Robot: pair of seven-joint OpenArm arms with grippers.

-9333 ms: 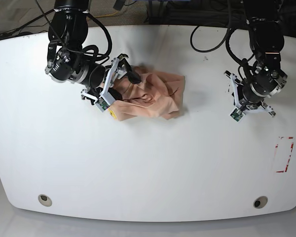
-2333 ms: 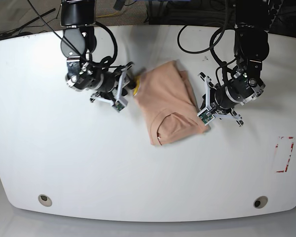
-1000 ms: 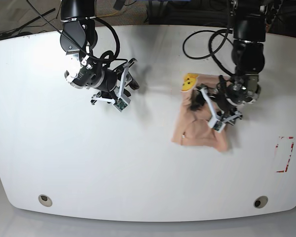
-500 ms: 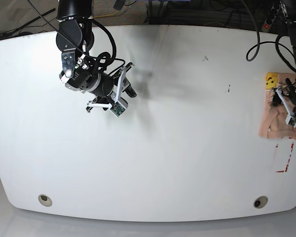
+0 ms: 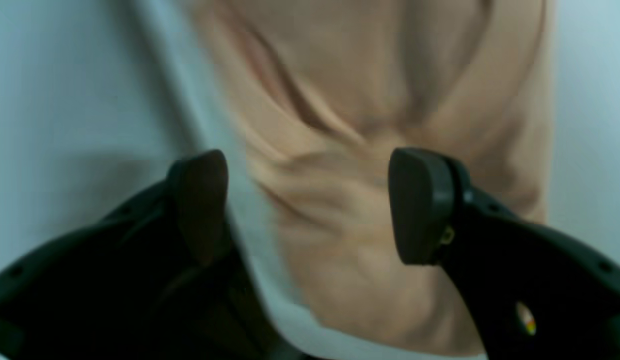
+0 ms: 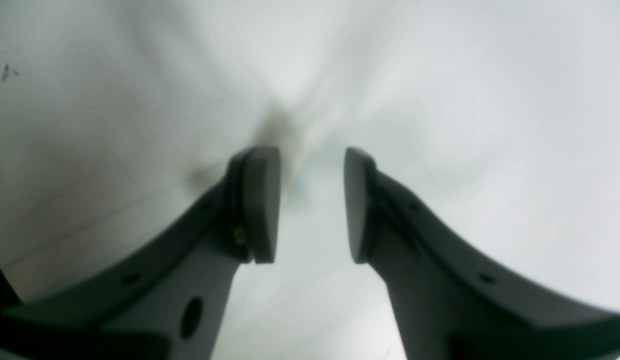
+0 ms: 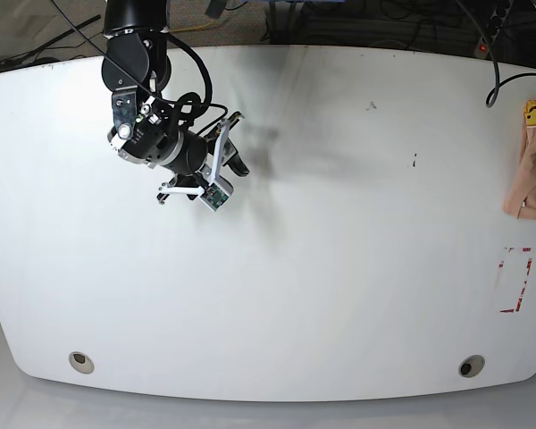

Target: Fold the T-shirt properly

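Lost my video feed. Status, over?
Left gripper open over shirt, nothing held. Right gripper part open, empty, above bare table. Shirt bunched at table's edge. Nothing blocking.

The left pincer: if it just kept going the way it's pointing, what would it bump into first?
Most likely the T-shirt. The left pincer stands open, with the peach cloth filling the gap between its fingers straight ahead. The picture is blurred, so how far off the cloth lies is unclear.

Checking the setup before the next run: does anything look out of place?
Yes. The T-shirt sits bunched at the table's edge on the left arm's side, partly out of frame, instead of lying flat in the middle.
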